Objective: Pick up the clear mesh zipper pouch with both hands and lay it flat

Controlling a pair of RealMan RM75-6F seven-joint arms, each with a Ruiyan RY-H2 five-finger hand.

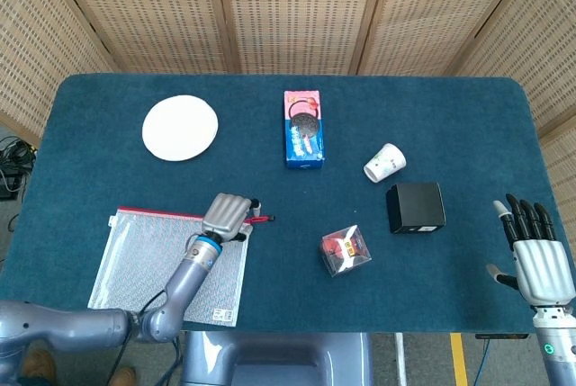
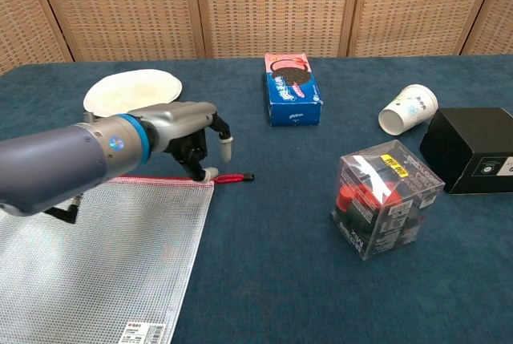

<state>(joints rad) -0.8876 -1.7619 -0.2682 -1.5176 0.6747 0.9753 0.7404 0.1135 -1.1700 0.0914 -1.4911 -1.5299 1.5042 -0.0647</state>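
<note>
Both hands show: the left hand (image 1: 227, 215) hovers, fingers curled, over the pouch (image 1: 171, 264) top corner by its red pull, contact unclear; the right hand (image 1: 538, 263) is spread off the table's (image 1: 468, 125) right edge; a clear box (image 1: 346, 250) sits nearby

you have on bench: one mesh pouch (image 1: 171, 264), one plate (image 1: 180, 127), one cookie box (image 1: 303, 129), one paper cup (image 1: 385, 162), one black box (image 1: 416, 207), one clear box (image 1: 346, 250).

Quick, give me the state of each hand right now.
Left hand: fingers curled down at the zipper-end corner of the mesh pouch; whether it grips the pouch cannot be told.
Right hand: open, fingers spread, holding nothing.
</note>
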